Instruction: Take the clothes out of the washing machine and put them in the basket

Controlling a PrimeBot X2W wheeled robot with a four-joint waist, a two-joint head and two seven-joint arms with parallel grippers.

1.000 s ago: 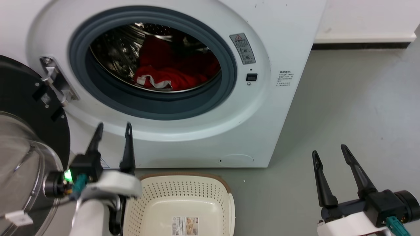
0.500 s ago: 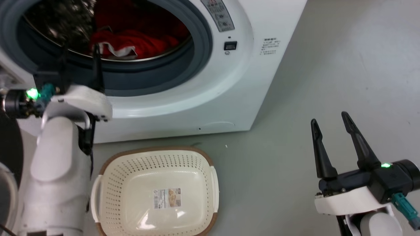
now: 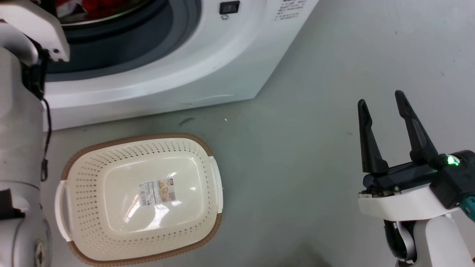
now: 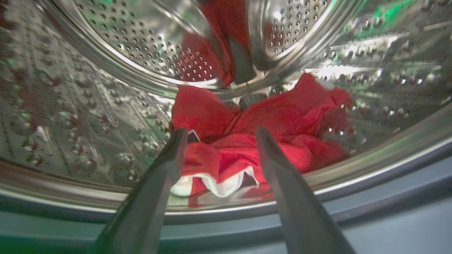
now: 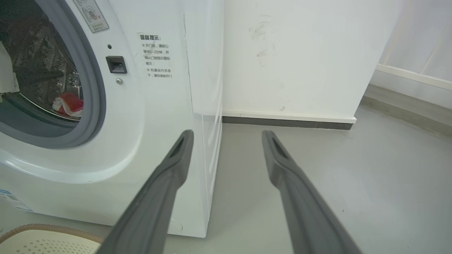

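The clothes (image 4: 268, 120) are a red heap with a white trim edge, lying at the bottom of the perforated steel drum (image 4: 141, 49). My left gripper (image 4: 221, 131) is open at the drum's mouth, just above the grey seal (image 4: 388, 197), with its fingertips short of the heap and nothing between them. In the head view my left forearm (image 3: 18, 122) reaches into the washing machine (image 3: 178, 63). The cream basket (image 3: 85, 159) sits empty on the floor in front of it. My right gripper (image 3: 382, 100) hangs open over bare floor to the right. In the right wrist view it (image 5: 227, 134) points past the machine's corner (image 5: 159, 106).
Grey floor (image 3: 315, 148) stretches between the basket and my right arm. A white wall with a dark baseboard (image 5: 289, 121) stands behind and to the right of the machine. A corner of the basket's brown rim (image 5: 35, 227) shows at the lower left of the right wrist view.
The head camera has tilted down, so the whole picture has shifted. My left arm has moved forward and down and reached into the drum. The right gripper stays open.
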